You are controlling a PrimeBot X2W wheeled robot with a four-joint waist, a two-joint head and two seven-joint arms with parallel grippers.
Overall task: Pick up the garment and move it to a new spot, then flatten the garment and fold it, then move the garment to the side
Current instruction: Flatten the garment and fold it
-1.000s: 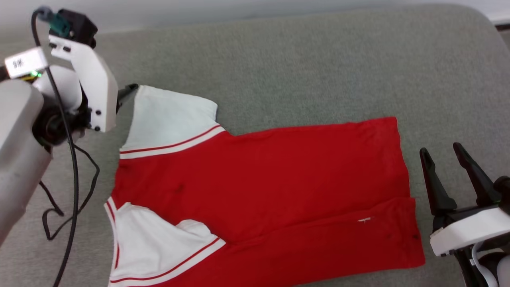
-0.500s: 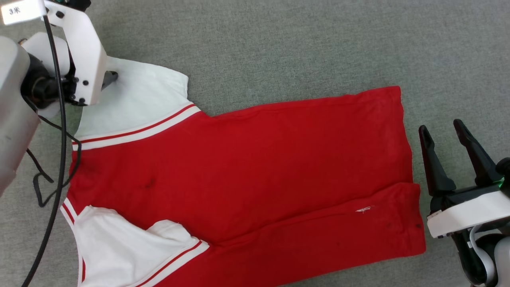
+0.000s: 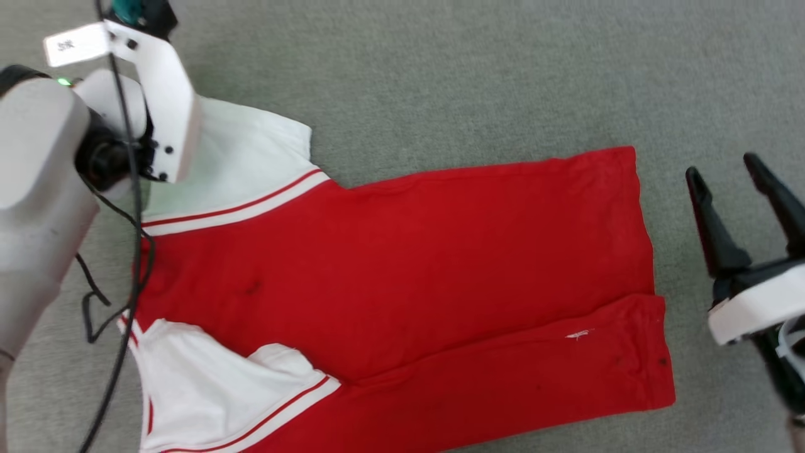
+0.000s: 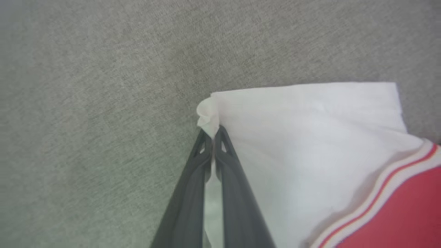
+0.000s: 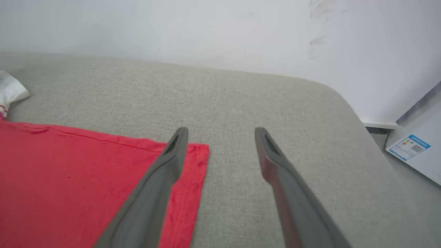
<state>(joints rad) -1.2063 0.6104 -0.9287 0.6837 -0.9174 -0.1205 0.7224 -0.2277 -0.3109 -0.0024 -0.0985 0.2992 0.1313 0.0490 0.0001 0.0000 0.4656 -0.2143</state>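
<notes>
A red jersey-style garment (image 3: pixel 402 270) with white short sleeves and red-and-white striped trim is lying spread, plain red face up, across a grey woven-fabric cushion (image 3: pixel 503 75), its hem pointing toward the robot's right. The near sleeve (image 3: pixel 220 390) and the near long edge appear to be lying turned in over the body, suggesting that flattening is done and folding is underway. The robot's left gripper (image 4: pixel 213 132), its two dark fingers pressed together, is pinching the outer corner of the far white sleeve (image 4: pixel 310 137), apparently readying it to be folded inward. The right gripper (image 3: pixel 722 165) is hovering just beside the hem with its fingers spread wide, holding nothing. Remaining, by the look of it, are the far-side fold, the crosswise folds and the move aside.
</notes>
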